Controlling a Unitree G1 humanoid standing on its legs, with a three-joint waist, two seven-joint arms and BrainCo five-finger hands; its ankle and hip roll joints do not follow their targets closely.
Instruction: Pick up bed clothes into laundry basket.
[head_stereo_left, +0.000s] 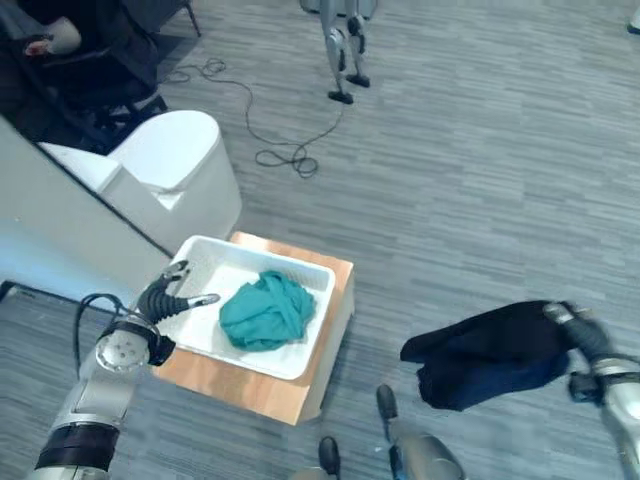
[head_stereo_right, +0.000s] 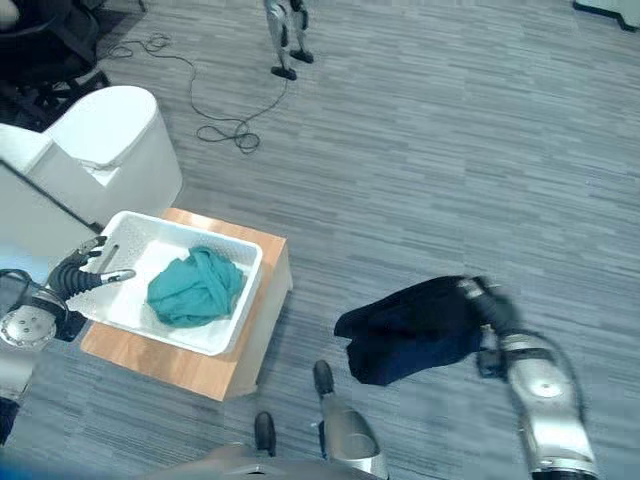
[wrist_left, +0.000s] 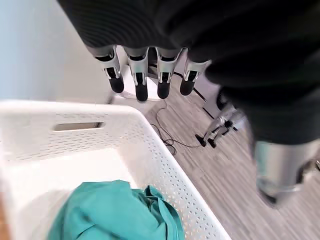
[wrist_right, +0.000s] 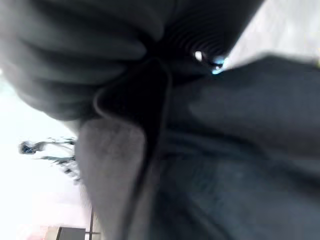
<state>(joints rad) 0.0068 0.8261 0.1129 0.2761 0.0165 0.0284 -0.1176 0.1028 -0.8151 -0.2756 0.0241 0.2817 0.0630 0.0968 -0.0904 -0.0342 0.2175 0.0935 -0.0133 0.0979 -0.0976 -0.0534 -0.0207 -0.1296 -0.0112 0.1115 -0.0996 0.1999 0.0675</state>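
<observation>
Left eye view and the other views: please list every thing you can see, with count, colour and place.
Laundry basket: one, white, on the wooden stand, to the robot's left.
Teal garment: one, bunched inside the basket.
Dark garment: one, navy-black, hanging from the right hand above the floor, apart from the basket.
Wooden stand: one, light brown, under the basket.
White bin: one, on the floor beyond the basket.
Black cable: one, looping on the grey floor farther away.
Person: one, seated, far left corner.
Left hand: open, fingers relaxed over the basket's near-left rim, holding nothing.
Right hand: curled on the dark garment.
</observation>
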